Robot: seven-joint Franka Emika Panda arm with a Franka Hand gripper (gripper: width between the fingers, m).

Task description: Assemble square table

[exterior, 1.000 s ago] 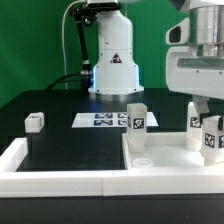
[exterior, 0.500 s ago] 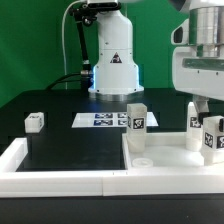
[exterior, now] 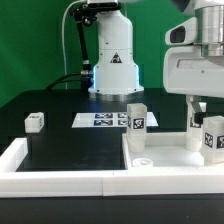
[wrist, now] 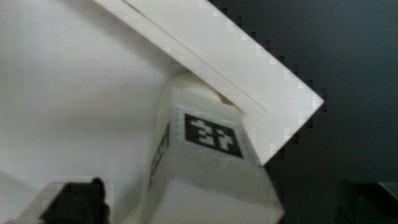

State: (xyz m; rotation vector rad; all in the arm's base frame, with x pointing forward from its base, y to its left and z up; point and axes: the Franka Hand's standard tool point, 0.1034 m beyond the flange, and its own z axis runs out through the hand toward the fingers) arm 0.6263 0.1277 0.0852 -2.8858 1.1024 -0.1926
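Hovering above the square table slab [exterior: 175, 160] at the exterior view's right, the gripper [exterior: 198, 106] holds its jaws wide apart (gripping nothing), either side of an upright tagged leg [wrist: 214, 150] near the slab's rimmed corner.

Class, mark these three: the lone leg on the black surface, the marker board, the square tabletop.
lone leg [exterior: 34, 121], exterior view, its front face.
marker board [exterior: 98, 120], exterior view, its tagged middle.
square tabletop [exterior: 170, 154], exterior view, bare top surface.

The marker board [exterior: 108, 121] lies on the black table [exterior: 55, 108].
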